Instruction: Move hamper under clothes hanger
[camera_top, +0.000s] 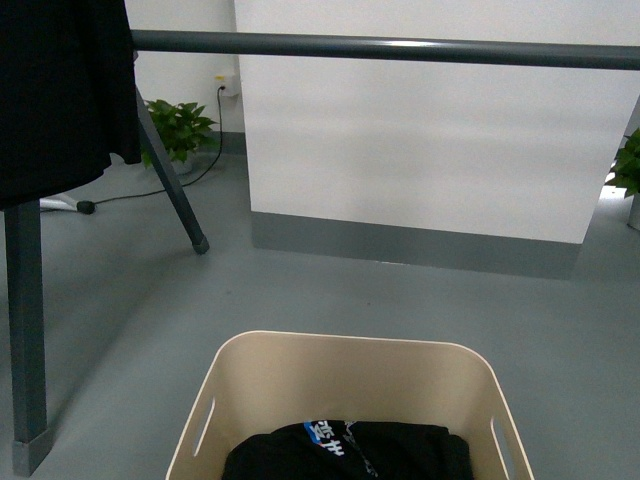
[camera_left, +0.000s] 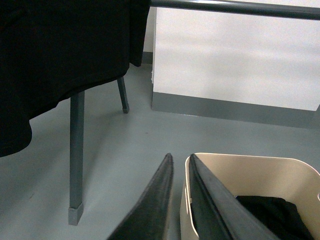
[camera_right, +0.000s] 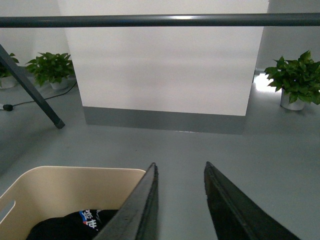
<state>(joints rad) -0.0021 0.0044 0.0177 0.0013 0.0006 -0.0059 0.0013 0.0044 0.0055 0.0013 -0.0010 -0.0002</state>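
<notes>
The beige hamper (camera_top: 340, 385) sits on the grey floor at the bottom centre of the front view, with black clothing (camera_top: 350, 452) inside. Above and beyond it runs the dark grey top bar of the clothes hanger (camera_top: 400, 48); one square leg (camera_top: 25, 330) stands at the left, and a black garment (camera_top: 55, 90) hangs from the bar. My left gripper (camera_left: 180, 159) is partly open at the hamper (camera_left: 250, 175), one finger outside its side wall and one inside. My right gripper (camera_right: 180, 167) is open beside the hamper (camera_right: 65, 187), over bare floor, holding nothing.
A white wall panel (camera_top: 430, 150) with a grey base stands behind the rack. Potted plants (camera_top: 180, 125) (camera_right: 295, 80) sit at the far left and right. A black cable (camera_top: 150, 190) lies on the floor near the splayed rear leg (camera_top: 175, 190).
</notes>
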